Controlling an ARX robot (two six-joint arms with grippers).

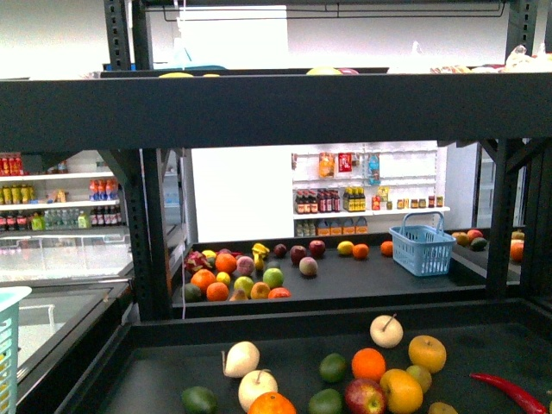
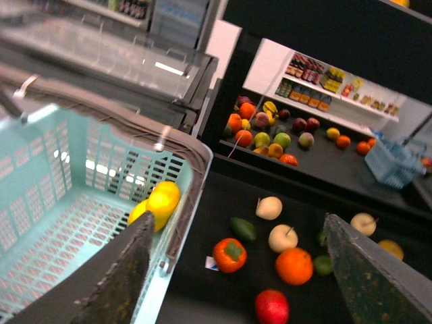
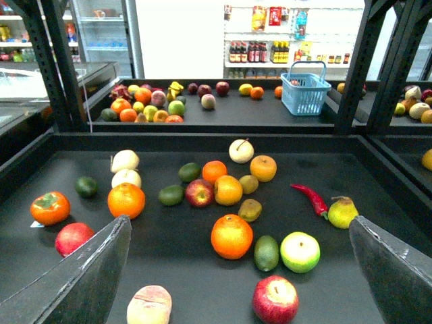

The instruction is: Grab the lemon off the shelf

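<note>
At the far left, just beside the shelf [image 1: 285, 345], stands a pale green basket [image 2: 61, 202]. Two yellow fruits [image 2: 158, 202], lemons as it seems, lie in its corner against the wall. I judge the basket is placed there so that picked fruit travels only a short way.

The left gripper [image 2: 239, 229] hangs over the border between basket and shelf. Its jaws are wide apart and hold nothing, so it looks free for a new pick.

On the near deck many fruits lie loosely mixed. The best candidate for a lemon [image 3: 228, 190] is the yellow oval one in the middle group, touching a red apple [image 3: 199, 193] and just beside an orange [image 3: 214, 171]. I cannot be fully sure it is a lemon. Such tight neighbours give the fingers little room.

The right gripper [image 3: 239, 223] hovers above the same deck, near this group. It is also fully open and empty, and probably better placed for the reach.
</note>
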